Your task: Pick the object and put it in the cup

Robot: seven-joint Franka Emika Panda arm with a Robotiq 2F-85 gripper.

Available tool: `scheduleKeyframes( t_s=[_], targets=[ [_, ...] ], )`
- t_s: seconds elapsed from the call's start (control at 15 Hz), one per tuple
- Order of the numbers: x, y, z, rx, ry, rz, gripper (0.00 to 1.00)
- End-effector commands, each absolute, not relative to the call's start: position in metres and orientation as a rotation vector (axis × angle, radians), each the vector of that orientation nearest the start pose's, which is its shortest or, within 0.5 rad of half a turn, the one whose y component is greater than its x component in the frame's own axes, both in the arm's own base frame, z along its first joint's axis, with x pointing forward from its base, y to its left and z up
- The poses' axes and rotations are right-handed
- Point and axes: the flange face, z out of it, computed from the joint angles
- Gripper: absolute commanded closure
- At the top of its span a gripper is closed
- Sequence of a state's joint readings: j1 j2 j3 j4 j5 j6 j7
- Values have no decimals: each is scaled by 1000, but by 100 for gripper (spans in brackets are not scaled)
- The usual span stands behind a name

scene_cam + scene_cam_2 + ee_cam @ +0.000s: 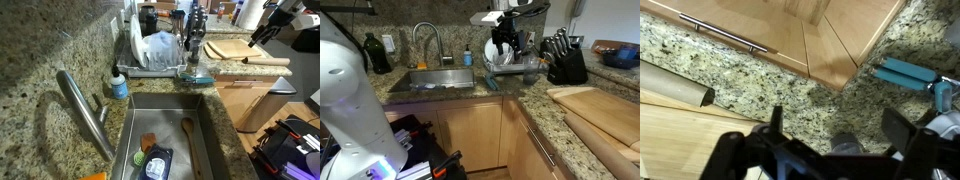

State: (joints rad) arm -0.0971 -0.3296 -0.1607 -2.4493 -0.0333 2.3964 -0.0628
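Granite counter (40,60) fills most of the frame in both exterior views. Sink (205,140) is at bottom center, with a wooden spoon (188,140) lying in it. Cutting board (245,48) is upper right, dish rack (160,55) top center, knife block (565,62) right of center.

The likeliest task object is the teal-handled can opener (196,78), but I'm not sure of that. It lies flat on the counter just below the rack, by the sink's upper right corner. Cup: I can't tell which one is meant. The dark items in the rack are too small to read.

My gripper (263,32) hangs at upper right, over the cutting board end of the counter and well apart from the can opener. In the wrist view my gripper (830,150) comes in at the bottom, jaws spread wide with nothing between them.

Key relation: the can opener (905,72) sits at the right edge of the wrist view, above and right of my jaws. Its long axis runs roughly left-right there, tilting slightly down to the right. My guess is the next move is a shift toward it, closing across the handles. I'm the only arm.
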Motion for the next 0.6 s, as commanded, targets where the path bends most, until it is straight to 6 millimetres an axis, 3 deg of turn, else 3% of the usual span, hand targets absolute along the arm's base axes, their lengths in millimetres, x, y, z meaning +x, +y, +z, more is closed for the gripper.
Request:
scheduleKeyframes(
  t_s=[0.0,0.07,0.2,0.27,0.33,0.4,0.47,0.53],
  targets=[
    [445,-120,448,-3117,269,-430,0],
    [445,-141,438,-3103,388,-396,0],
    [436,-165,423,-3072,539,-360,0],
    [431,-162,420,-3051,518,-347,0],
    [437,-153,433,-3081,477,-377,0],
    [434,-160,427,-3071,505,-359,0],
    [429,-151,428,-3113,390,-421,0],
    [440,-151,434,-3068,514,-397,0]
  ],
)
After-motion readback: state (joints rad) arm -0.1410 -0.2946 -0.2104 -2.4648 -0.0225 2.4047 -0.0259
